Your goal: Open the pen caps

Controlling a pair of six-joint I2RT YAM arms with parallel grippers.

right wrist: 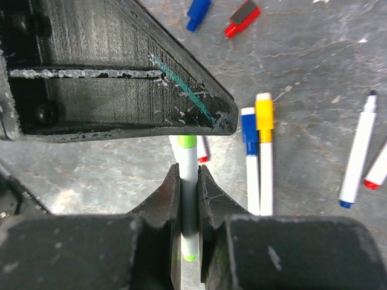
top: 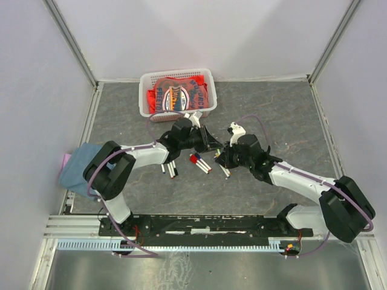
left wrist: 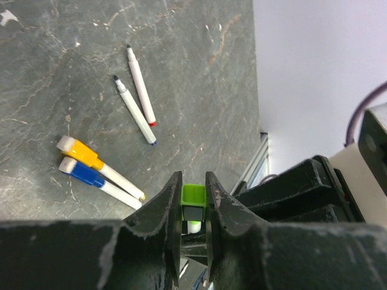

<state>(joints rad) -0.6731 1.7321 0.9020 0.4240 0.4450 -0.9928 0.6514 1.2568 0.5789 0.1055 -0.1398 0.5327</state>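
Pen cap (left wrist: 193, 194), green: we judge this the pull-off step.
Left gripper (left wrist: 193, 181) pinches it, right gripper (right wrist: 188, 174) clamps the pen (right wrist: 189, 205) (its barrel); next we draw them straight apart.

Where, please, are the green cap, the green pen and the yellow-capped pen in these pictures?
green cap (left wrist: 193, 194): left wrist view, on its green end face.
green pen (right wrist: 189, 187): right wrist view, on its barrel.
yellow-capped pen (right wrist: 264, 115): right wrist view, on its yellow cap.

The green pen (right wrist: 188, 181) is held aloft, its green cap (left wrist: 193, 202) still on. A yellow-capped pen (left wrist: 81, 152) and a blue-capped pen (left wrist: 84, 174) lie side by side. Two uncapped pens (left wrist: 134, 109) lie nearby, and a loose blue cap (right wrist: 198, 13) and red cap (right wrist: 243, 17) lie farther off.
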